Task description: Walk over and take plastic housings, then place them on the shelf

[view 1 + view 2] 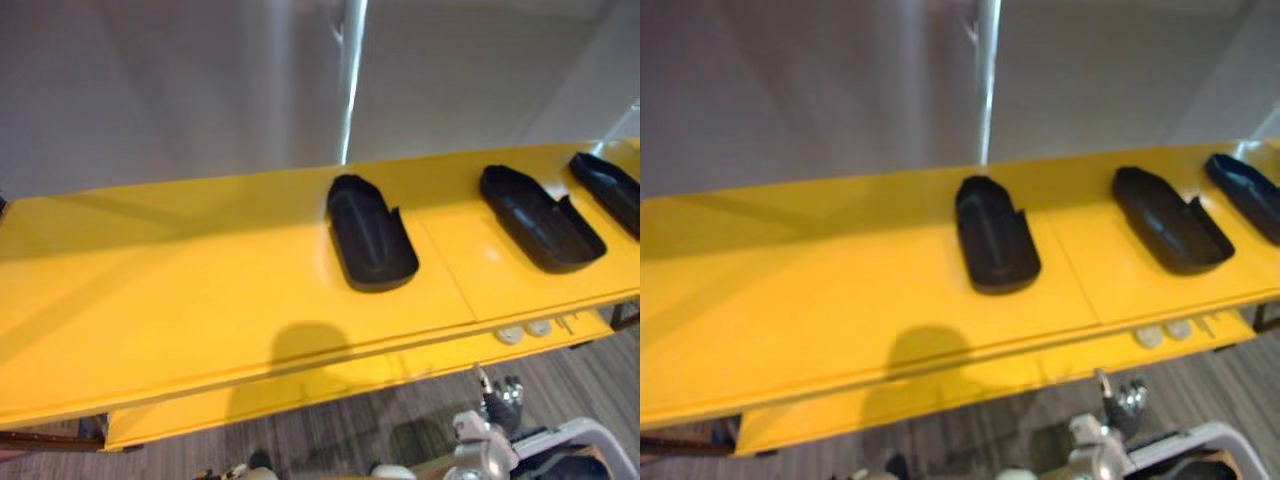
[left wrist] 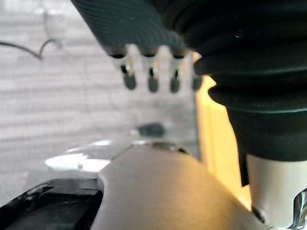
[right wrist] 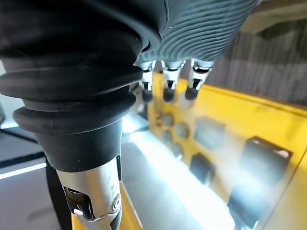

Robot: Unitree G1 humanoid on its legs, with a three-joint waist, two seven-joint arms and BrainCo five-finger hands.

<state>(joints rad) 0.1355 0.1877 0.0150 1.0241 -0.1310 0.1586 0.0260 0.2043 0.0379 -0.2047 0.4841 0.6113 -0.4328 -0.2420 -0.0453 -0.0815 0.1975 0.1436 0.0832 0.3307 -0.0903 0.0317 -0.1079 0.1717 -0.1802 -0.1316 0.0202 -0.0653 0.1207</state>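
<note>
So the left robot hand hangs down by the robot's side, fingers straight and loose, nothing in it. Three black plastic housings sit in a row on the yellow tabletop, well apart from each other, all lying open side up. The left housing is about mid-table, the middle housing is off to the right, and the right housing is cut off at the right edge. The right robot hand is down low too, fingers relaxed and empty, just beside a lower yellow ledge with some small round bits on it.

My guess is it's going back for the next housing, with some already set in place. If it were me, I'd square up to the grey bin at the right next, since the left housing is already in place. I'd bring the right arm over to the bin, then pinch a housing across the narrow width on the raised side walls. That shell looks light and slick, so a sloppy poke would probably just skate it away.
</note>
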